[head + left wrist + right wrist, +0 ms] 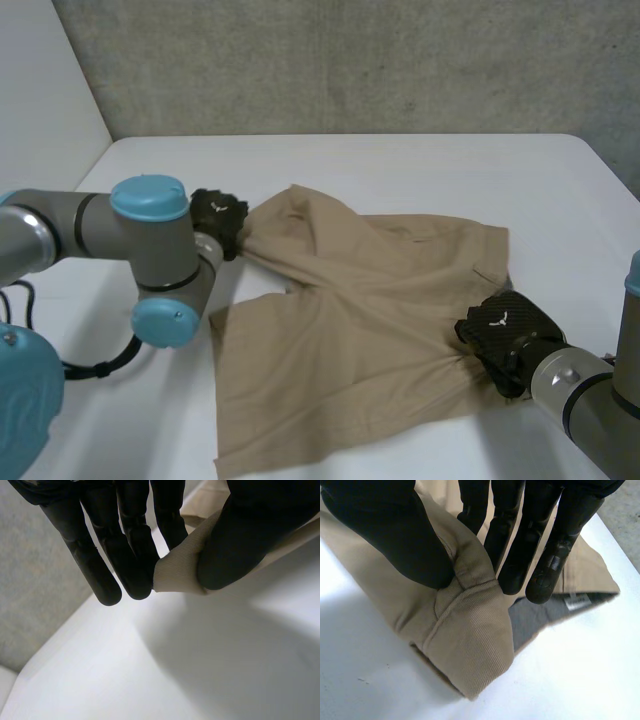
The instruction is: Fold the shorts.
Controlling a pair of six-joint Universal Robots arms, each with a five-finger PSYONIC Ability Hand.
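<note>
Now the tan shorts (350, 340) lie spread and creased across the middle of the white tabletop (400, 170). The left hand (218, 215) pinches a cloth edge between thumb and fingers at the shorts' ten o'clock. The right hand (505, 335) pinches a bunched fold at their four o'clock. This looks like the grasp for a fold. The next move probably calls for shifting the left hand a little toward the right hand, with the right hand kept nearly still.

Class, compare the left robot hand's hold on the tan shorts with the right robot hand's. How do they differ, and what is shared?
The left robot hand holds the shorts at their far left end; the right robot hand holds the right edge, nearer the robot. The left robot hand pinches a thin strip; the right robot hand pinches a thick seamed fold. Both pinch cloth between thumb and fingers.
</note>
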